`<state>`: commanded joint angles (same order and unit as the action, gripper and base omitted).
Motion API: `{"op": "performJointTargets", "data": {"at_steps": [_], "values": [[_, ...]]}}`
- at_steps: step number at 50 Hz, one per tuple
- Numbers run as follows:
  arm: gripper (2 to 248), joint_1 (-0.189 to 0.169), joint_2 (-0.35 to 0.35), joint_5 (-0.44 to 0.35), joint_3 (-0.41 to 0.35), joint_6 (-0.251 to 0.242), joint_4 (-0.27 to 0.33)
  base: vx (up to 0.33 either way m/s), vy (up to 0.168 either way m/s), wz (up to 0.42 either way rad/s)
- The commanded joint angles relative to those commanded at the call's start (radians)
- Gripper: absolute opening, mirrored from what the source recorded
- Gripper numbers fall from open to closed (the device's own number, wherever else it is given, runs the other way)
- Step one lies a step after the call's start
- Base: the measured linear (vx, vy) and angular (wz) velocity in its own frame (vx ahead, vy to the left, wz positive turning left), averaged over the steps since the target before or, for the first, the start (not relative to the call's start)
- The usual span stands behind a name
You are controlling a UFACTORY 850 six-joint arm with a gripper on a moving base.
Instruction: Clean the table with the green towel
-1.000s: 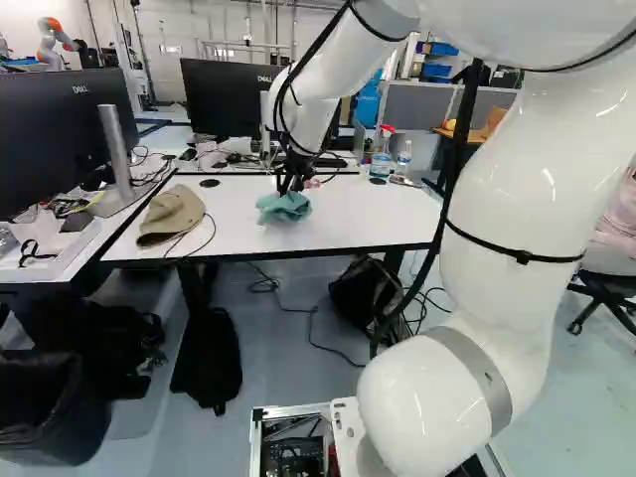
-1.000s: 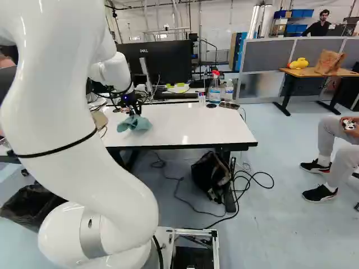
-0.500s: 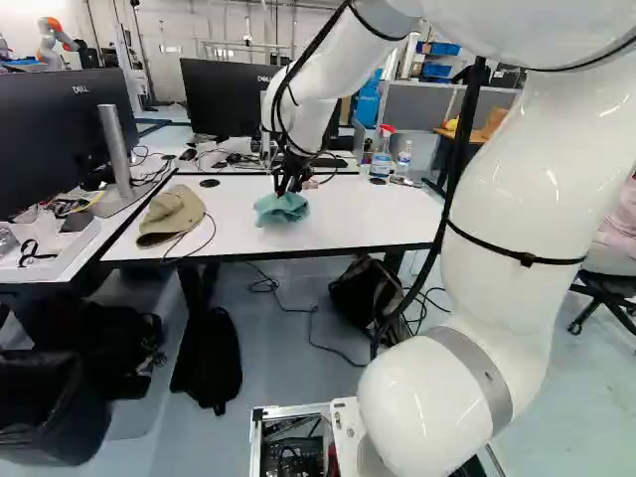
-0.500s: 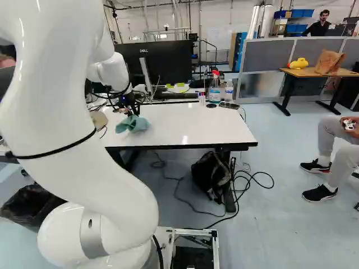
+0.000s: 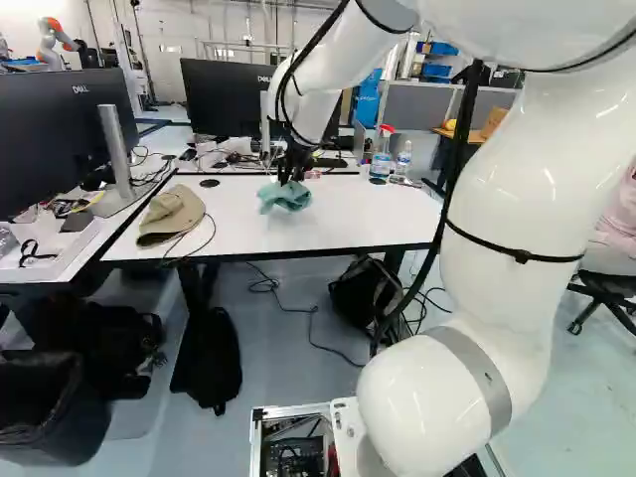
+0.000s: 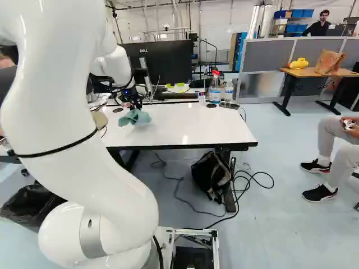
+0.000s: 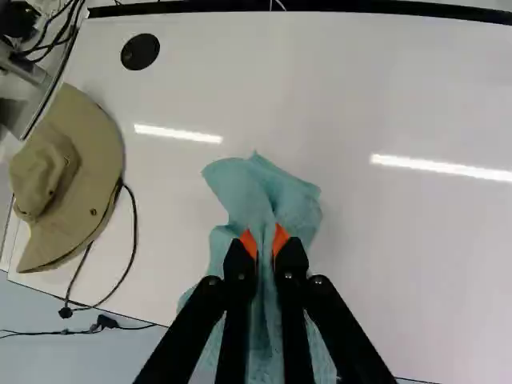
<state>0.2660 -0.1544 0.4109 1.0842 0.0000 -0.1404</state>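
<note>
My gripper (image 5: 288, 177) is over the white table (image 5: 348, 224), toward its left part in the left base view. In the wrist view the gripper (image 7: 265, 244) is shut on the green towel (image 7: 260, 196), whose cloth is pinched between the orange pads. The towel spreads out ahead of the fingers and hangs in folds below and beside them. In the left base view the towel (image 5: 285, 196) hangs bunched under the fingertips; whether its lower edge touches the tabletop I cannot tell.
A tan hat (image 5: 172, 215) with a cord lies on the table left of the towel. Spray bottle (image 5: 383, 152) and clear bottle (image 6: 229, 89) stand at the far right edge. Monitors stand behind and left. A black bag (image 6: 211, 175) is under the table. Another robot (image 5: 56, 42) stands far back.
The arm has carried the towel a little up and away, toward the table's far side, after a slight shift left. The gripper has stayed shut, and the base has not moved.
</note>
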Motion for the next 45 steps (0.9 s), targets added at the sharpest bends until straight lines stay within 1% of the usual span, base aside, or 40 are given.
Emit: {"op": "performJointTargets", "data": {"at_steps": [5,10,32,36,45], "values": [[41,-0.004,-0.010,0.000,0.024,0.000,0.000,0.000,0.000,0.000],[41,-0.009,-0.010,0.000,0.025,0.000,0.000,0.000,0.000,0.000],[41,-0.068,0.051,0.000,-0.043,0.000,0.000,0.000,0.000,0.000],[41,-0.077,0.048,0.000,-0.044,0.000,0.000,0.000,0.000,0.000],[41,-0.078,0.028,0.000,-0.043,0.000,0.000,0.000,0.000,0.000]]}}
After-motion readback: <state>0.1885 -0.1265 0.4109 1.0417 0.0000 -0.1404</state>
